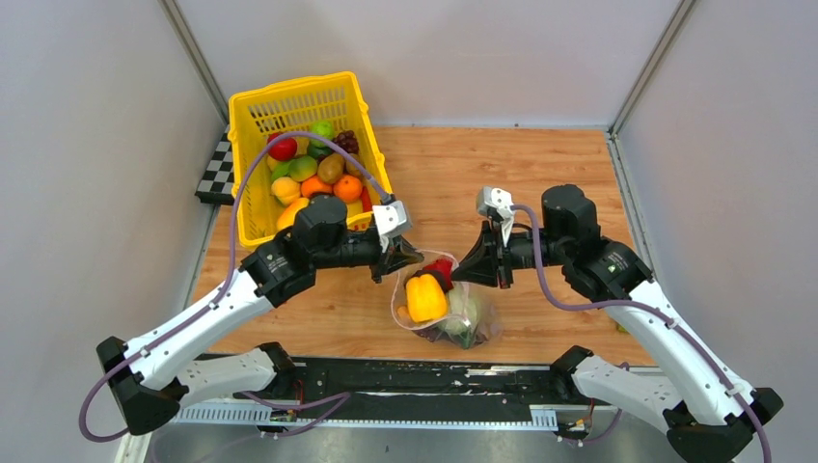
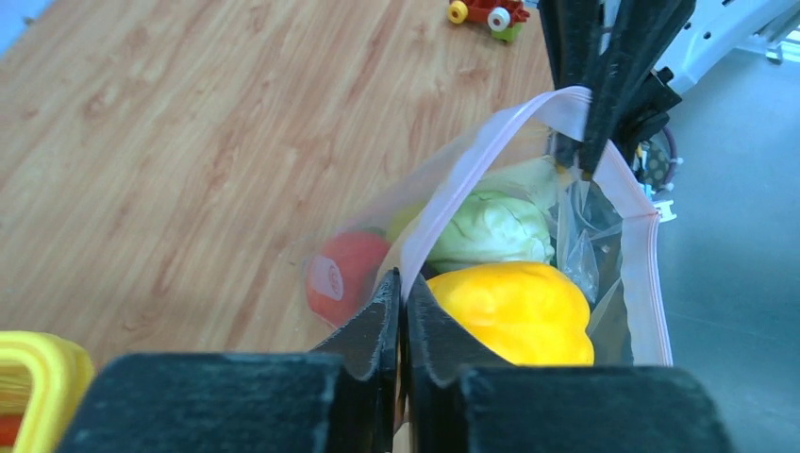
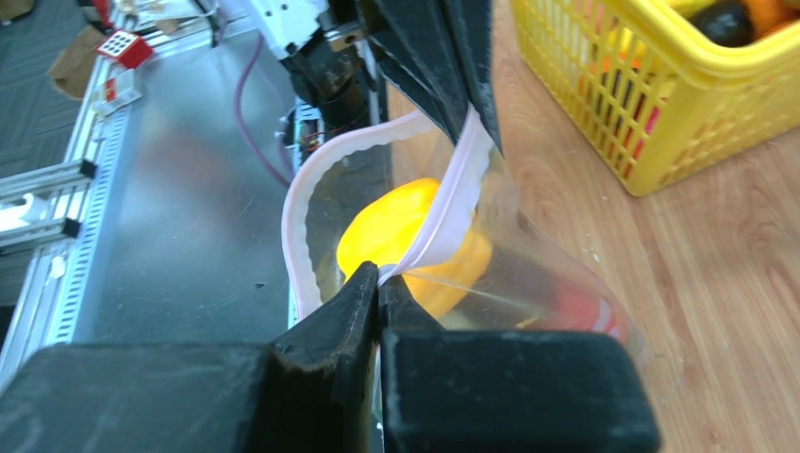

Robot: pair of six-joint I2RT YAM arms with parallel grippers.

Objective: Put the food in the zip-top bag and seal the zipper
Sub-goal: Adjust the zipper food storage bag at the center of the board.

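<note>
- Bag (image 1: pixel 477 323), clear, dotted: sits at the near edge of the bench (image 1: pixel 540 174), upper part lifted, mouth gaping. Risk: if a grip fails it may sag toward the metal rail and spill.
- Pepper (image 1: pixel 425 297), yellow: on top of the load, just under the mouth. Risk: likely too high for the lips to meet, so pressing may leave a gap or push it out.
- Cabbage (image 2: pixel 491 226) and tomato (image 2: pixel 344 274): lower in the bag, against its wall. Risk: both look round and could shift if the bag tilts.
- Zipper (image 2: pixel 654 283), pale pink strip: one lip runs taut between the two arms and the other bows outward. Risk: pulling the ends further apart may tear it or slip it free.
- Left jaws: closed tight on one end of the zipper. Whether both lips are caught, I cannot tell.
- Right jaws: closed tight on the opposite end. Risk: a thin, slick strip with little held.
- Basket (image 1: pixel 253 106), yellow: far left, close to the bag, holding more fruit. Risk: the bag looks nearly full.
</note>
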